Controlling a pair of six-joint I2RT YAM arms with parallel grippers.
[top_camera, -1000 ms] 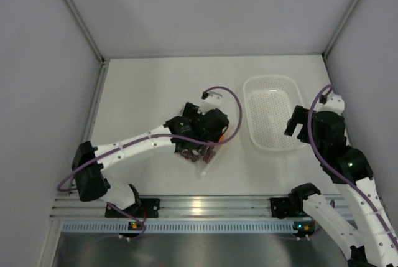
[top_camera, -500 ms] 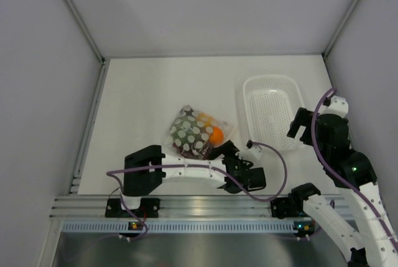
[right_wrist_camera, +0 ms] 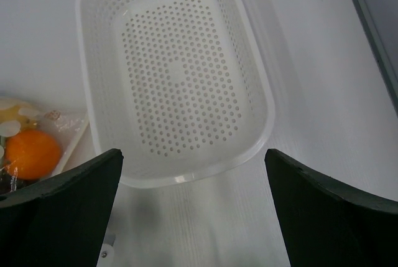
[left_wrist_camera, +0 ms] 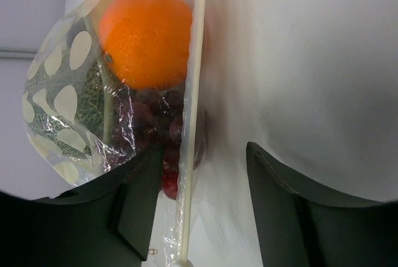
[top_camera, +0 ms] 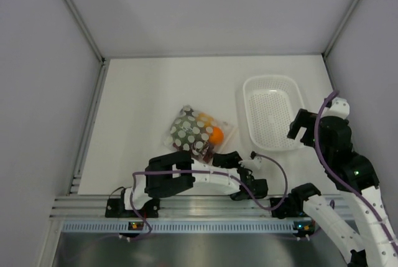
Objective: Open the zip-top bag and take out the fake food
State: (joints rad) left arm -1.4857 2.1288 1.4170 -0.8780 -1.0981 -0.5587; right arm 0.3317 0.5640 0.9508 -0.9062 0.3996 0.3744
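Top: zip-top bag flat mid-worktop, left of the white perforated basket.
Left wrist: left gripper fingers apart, gripping nothing; zip strip runs between them. Orange and grapes inside the bag.
Right wrist: right gripper fingers spread wide over the basket's near rim.

The top camera looks down from above and behind my bases, taking in the whole worktop. My left wrist camera sits low and very near, facing the zip-top bag past my left gripper. My right wrist camera looks down on the basket from higher (the orange shows in all three views).
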